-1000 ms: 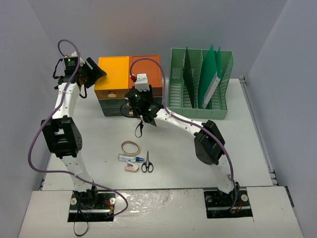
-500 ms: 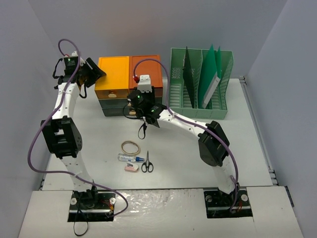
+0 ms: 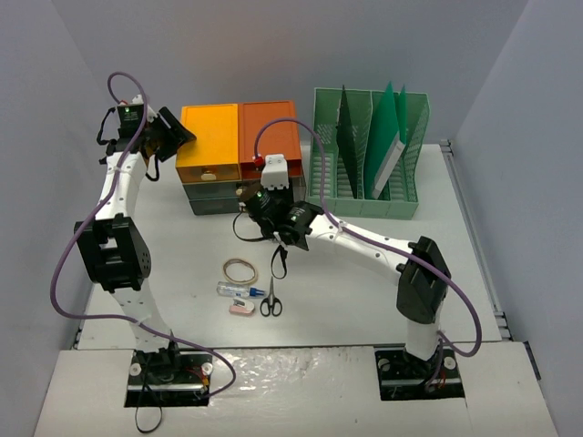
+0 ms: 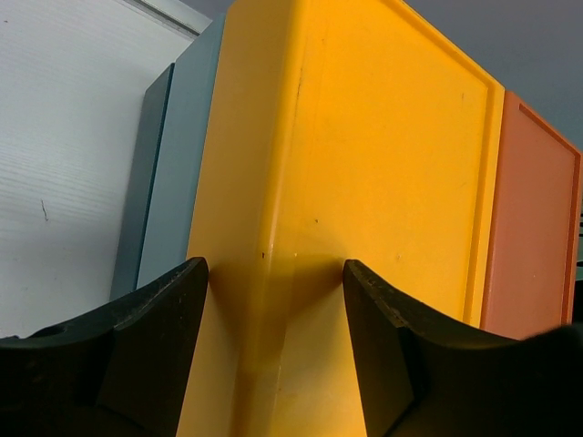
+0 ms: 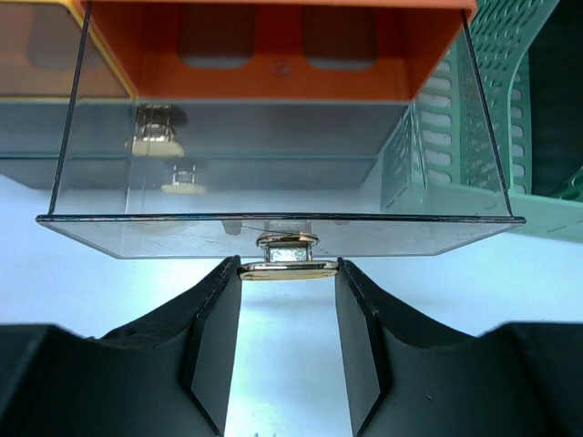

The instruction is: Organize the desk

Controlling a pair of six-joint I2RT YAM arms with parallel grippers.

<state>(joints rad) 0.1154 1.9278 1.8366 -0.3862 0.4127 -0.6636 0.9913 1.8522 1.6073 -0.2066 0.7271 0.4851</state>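
Right gripper (image 5: pixel 287 266) pinches the brass handle (image 5: pixel 288 270) of a clear plastic drawer (image 5: pixel 273 182), pulled out. Left gripper (image 4: pixel 273 266) spread, straddling yellow box (image 4: pixel 364 164) corner. Matte white desk (image 3: pixel 346 291) underneath both.

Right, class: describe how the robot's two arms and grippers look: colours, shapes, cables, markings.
The left arm and right arm have slim white links joined by bulky black joint housings. A purple cable loops along each, and a small green light glows near each wrist. The left gripper and right gripper have matte black, wedge-shaped fingers.
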